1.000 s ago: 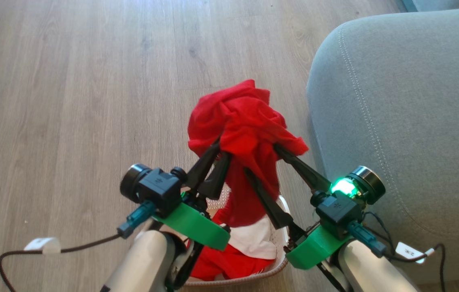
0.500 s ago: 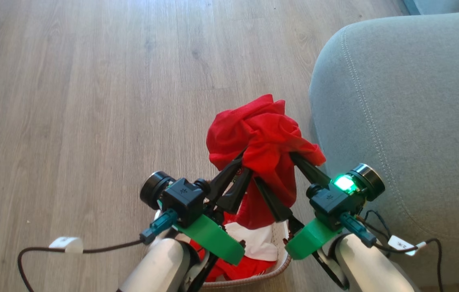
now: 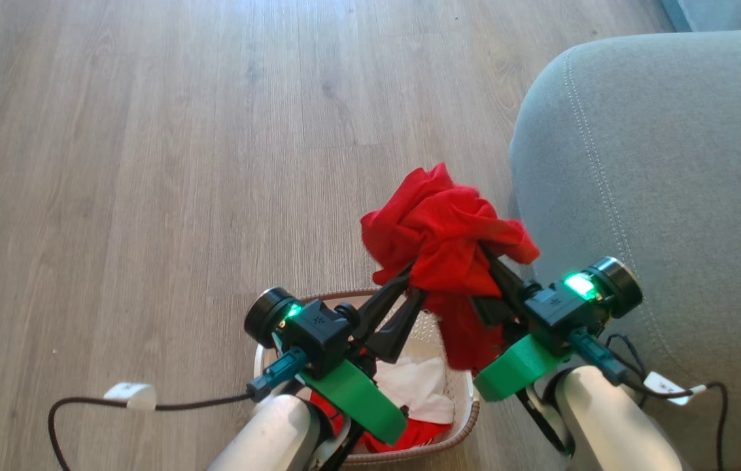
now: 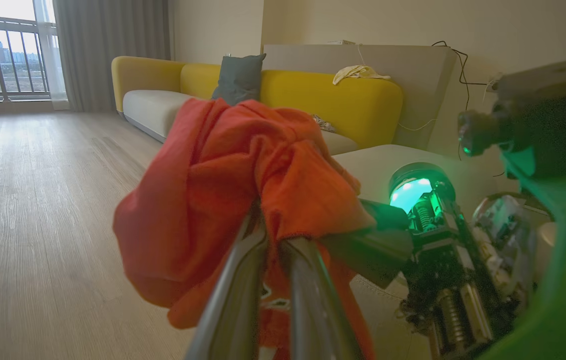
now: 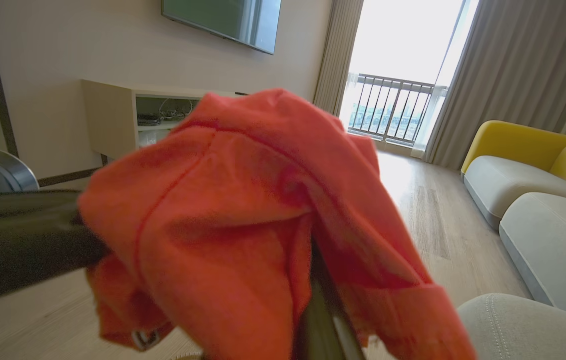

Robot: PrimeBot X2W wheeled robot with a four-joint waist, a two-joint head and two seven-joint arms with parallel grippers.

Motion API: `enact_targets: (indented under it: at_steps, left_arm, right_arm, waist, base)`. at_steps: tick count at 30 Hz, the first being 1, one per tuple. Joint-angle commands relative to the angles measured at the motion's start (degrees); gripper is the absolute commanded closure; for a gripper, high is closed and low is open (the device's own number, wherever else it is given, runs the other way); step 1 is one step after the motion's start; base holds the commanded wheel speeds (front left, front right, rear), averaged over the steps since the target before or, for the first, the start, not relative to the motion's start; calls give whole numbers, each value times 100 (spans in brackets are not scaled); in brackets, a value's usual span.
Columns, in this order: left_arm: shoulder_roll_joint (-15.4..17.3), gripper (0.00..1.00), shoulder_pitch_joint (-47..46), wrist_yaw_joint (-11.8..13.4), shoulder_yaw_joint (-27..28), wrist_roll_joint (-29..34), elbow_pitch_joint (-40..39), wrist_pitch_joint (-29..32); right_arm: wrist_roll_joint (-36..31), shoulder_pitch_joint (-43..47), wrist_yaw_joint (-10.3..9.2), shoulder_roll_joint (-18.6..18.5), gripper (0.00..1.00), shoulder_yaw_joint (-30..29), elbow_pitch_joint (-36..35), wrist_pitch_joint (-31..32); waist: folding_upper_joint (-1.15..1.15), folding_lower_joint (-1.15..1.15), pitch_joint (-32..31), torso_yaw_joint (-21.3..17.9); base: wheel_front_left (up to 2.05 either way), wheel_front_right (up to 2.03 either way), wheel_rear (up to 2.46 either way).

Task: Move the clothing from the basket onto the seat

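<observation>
A bunched red garment of the clothing (image 3: pixel 448 239) hangs in the air between both grippers, its tail dangling over the basket's right rim. My left gripper (image 3: pixel 413 280) is shut on its left side, the two fingers pinching cloth in the left wrist view (image 4: pixel 269 231). My right gripper (image 3: pixel 484 256) is shut on its right side, and the cloth (image 5: pixel 243 210) drapes over its fingers. The cream basket (image 3: pixel 465 418) sits on the floor under my forearms, with white (image 3: pixel 419 389) and red (image 3: pixel 424 435) clothing inside. The grey-green seat (image 3: pixel 658 163) is just right of the held garment.
Wooden floor (image 3: pixel 148 163) stretches to the left and ahead. A black cable with a white tag (image 3: pixel 131 396) trails from the left arm, and another cable (image 3: pixel 684 392) lies against the seat. A yellow sofa (image 4: pixel 322 95) stands further off.
The right gripper's wide fingers have closed on the red garment. Both grippers and the garment have shifted right toward the seat. The head view now shows more of the basket.
</observation>
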Motion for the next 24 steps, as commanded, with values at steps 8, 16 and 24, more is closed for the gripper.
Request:
enact_targets:
  at_steps: [8,16,24]
  left_arm:
    - [14,57,-256,-25,175,-3,-258,-55]
    - [14,0,-260,17,273,69,-244,-55]
    - [14,0,-136,-17,443,370,-15,-55]
  right_arm:
    - [89,-207,-1,97,100,-62,-503,-37]
    - [17,-166,-1,98,100,-287,-732,-37]
    - [-37,-46,-1,98,100,-706,-879,-37]
  waist:
    - [0,0,94,23]
    - [0,0,83,1]
    - [0,0,49,-75]
  base:
    - [0,0,0]
    - [0,0,0]
    - [0,0,0]
